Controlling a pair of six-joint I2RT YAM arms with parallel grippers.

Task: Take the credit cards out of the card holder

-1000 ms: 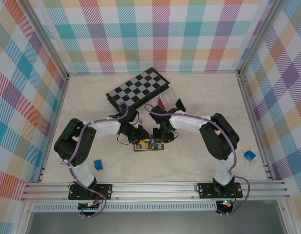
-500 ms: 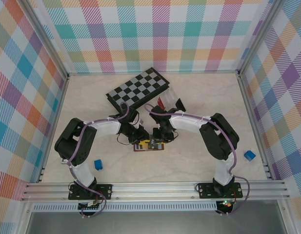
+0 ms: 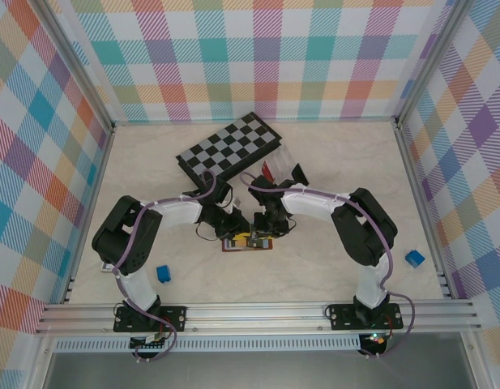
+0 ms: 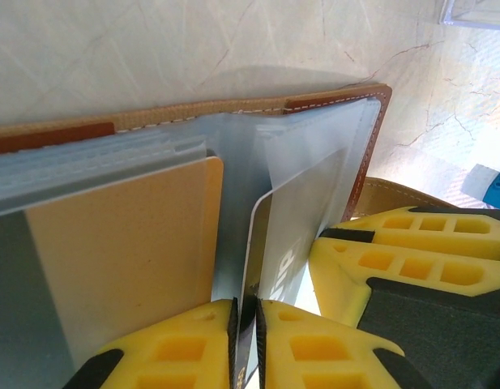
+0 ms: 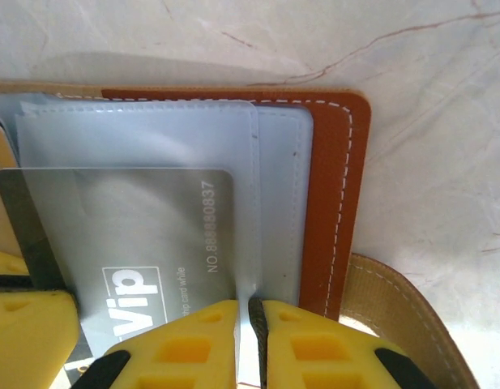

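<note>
The card holder (image 3: 248,242) lies open on the table between both arms, brown leather (image 5: 335,178) with clear blue-grey sleeves (image 4: 314,170). A silver VIP credit card (image 5: 144,235) sticks partly out of a sleeve. My left gripper (image 4: 245,306) is shut on that card's (image 4: 292,235) edge. A tan card (image 4: 120,251) sits in the neighbouring sleeve. My right gripper (image 5: 250,306) is shut on the edge of the clear sleeve beside the silver card, pinning the holder. Its yellow fingers (image 4: 412,251) show in the left wrist view. The tan snap tab (image 5: 403,300) lies to the right.
A folded chessboard (image 3: 229,146) lies behind the grippers, with a clear plastic compartment box (image 3: 284,168) at its right. One small blue block (image 3: 163,274) sits near the left arm's base and another (image 3: 414,258) at the right wall.
My left gripper's jaws have narrowed onto the silver card. Both arms and the card holder stay in nearly the same place.
</note>
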